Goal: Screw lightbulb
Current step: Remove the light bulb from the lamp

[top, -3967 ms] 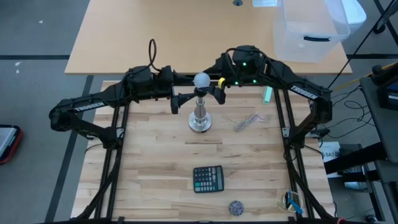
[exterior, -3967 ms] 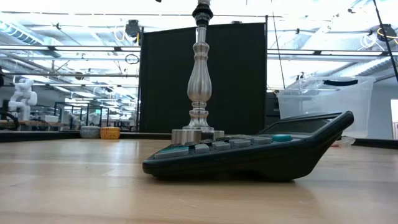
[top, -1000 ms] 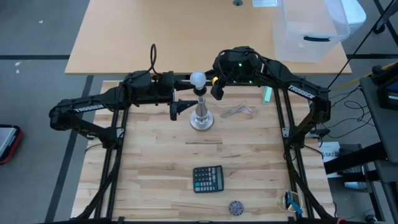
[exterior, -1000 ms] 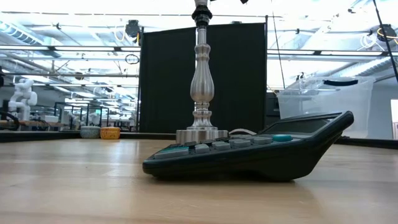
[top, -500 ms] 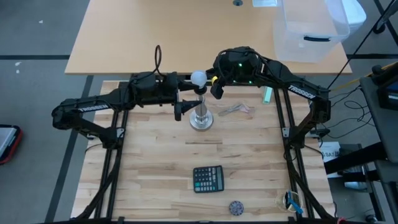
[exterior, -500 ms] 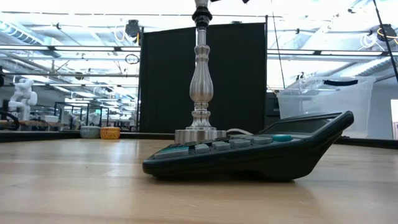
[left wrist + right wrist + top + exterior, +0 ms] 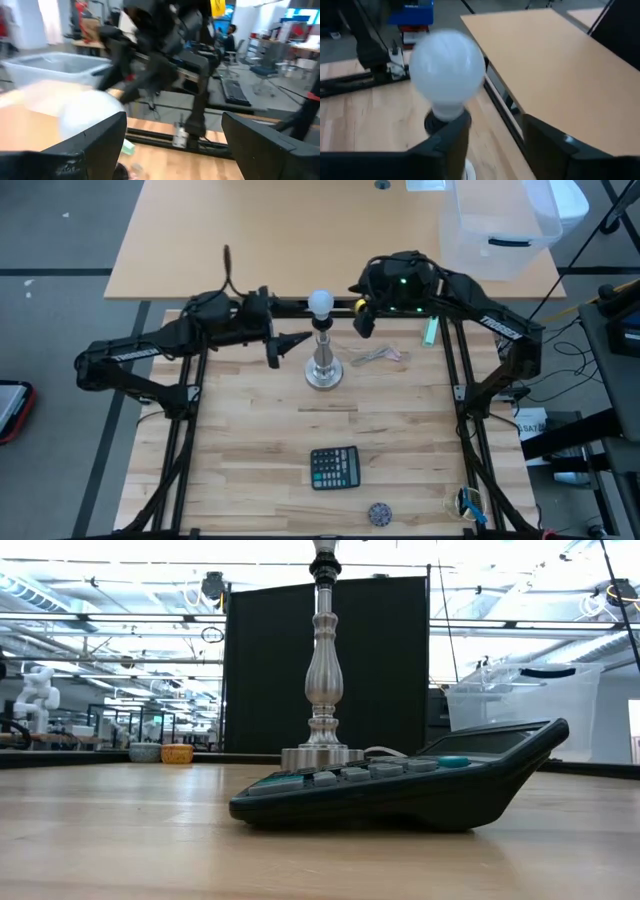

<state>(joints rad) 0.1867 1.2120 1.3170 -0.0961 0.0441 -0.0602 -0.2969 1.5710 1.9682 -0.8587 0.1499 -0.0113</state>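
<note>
Atop stand (image 7: 323, 365): lightbulb (image 7: 320, 304) upright, seemingly seated | left gripper (image 7: 283, 346) wide | right gripper (image 7: 362, 320) apart

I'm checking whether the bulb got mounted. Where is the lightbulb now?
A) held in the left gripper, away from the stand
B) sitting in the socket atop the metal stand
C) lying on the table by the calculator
B: the lightbulb sits in the dark socket of the stand, with no gripper on it.

Robotics lab: robot arms (image 7: 36, 690) beyond
</note>
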